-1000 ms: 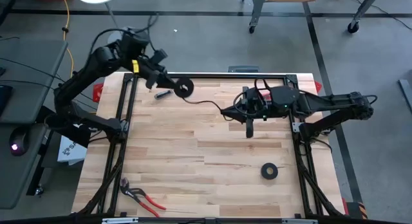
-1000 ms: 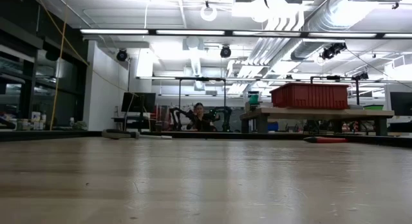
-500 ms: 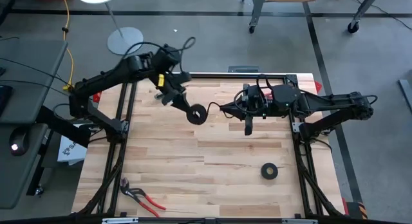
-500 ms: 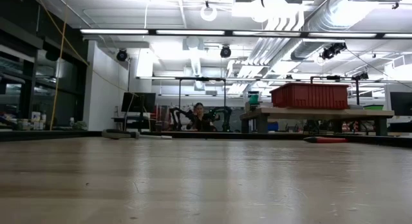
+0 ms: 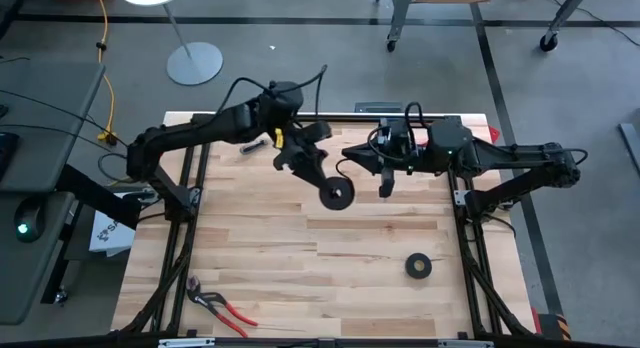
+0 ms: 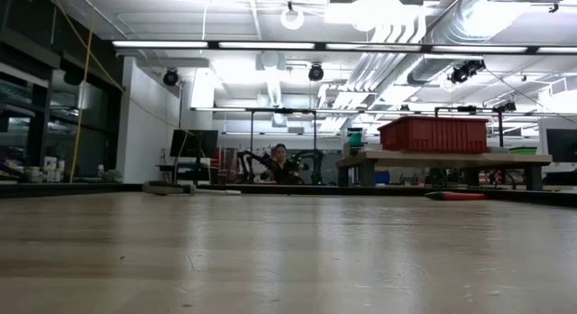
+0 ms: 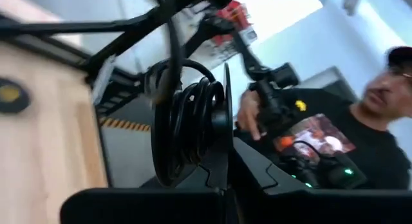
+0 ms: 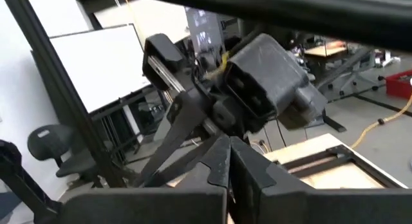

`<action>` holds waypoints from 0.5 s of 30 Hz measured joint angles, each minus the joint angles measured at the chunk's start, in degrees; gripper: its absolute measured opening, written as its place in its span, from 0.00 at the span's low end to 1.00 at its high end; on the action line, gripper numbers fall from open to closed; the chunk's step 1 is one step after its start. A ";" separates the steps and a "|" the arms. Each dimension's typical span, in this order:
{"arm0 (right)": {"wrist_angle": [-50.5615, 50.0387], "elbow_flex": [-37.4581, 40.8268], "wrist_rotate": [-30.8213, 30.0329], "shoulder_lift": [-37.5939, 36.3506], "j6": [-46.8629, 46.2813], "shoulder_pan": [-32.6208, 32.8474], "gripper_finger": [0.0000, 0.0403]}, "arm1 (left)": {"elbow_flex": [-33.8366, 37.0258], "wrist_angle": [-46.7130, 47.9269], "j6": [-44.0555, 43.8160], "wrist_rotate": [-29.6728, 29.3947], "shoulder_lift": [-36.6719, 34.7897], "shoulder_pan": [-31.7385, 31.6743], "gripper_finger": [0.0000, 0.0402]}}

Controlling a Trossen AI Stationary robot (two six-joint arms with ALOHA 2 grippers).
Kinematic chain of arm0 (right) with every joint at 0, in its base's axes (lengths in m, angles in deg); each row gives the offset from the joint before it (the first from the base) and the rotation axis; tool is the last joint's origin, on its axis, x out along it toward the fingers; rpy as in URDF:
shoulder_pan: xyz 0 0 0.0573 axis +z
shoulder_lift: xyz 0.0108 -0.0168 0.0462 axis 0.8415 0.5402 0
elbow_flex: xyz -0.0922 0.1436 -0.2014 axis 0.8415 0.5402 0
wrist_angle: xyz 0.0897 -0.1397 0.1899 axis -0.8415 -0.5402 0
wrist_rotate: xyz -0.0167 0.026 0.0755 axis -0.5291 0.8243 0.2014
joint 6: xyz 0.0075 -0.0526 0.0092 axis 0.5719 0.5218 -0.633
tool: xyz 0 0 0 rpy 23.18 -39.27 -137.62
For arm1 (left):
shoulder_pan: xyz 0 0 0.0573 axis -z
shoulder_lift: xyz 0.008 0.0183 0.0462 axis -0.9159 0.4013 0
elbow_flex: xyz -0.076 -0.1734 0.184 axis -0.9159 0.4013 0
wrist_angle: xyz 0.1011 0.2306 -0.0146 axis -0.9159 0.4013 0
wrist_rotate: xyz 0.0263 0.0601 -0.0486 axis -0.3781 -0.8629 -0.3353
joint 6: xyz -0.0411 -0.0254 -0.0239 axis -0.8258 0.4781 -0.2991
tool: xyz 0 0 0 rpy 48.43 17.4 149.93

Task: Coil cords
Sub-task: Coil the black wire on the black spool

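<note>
Grip is seen at the left gripper (image 5: pixel 322 178), whose fingers are closed on the thin black cord wound into small loops (image 5: pixel 338 194); the coil is carried above the light wooden plank counter (image 5: pixel 300 278), toward its far middle. In the left wrist view the loops (image 7: pixel 187 124) are seen stacked side by side against the closed fingers. A thin stray tail is seen running from the coil toward the right gripper (image 5: pixel 386 188), which is closed too and is held just beside the coil, level over the counter; whether the tail is pinched there cannot be told. Well apart from the coil, nearer the counter's front right, a thick black tape roll (image 5: pixel 418 266) is laid flat. At the front left corner, red-handled pliers (image 5: pixel 222 306) are laid.
</note>
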 joint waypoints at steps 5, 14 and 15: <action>0.15 0.00 0.10 0.00 0.00 0.04 0.00 | 0.00 -15.39 -8.10 2.04 2.06 1.44 0.00; 3.15 0.00 0.34 0.23 0.46 0.04 0.00 | 0.00 -42.79 -24.35 -1.49 3.62 1.76 0.00; 3.13 0.00 0.34 0.27 0.45 0.04 0.00 | 0.00 -44.57 -25.33 -2.14 3.62 1.72 0.00</action>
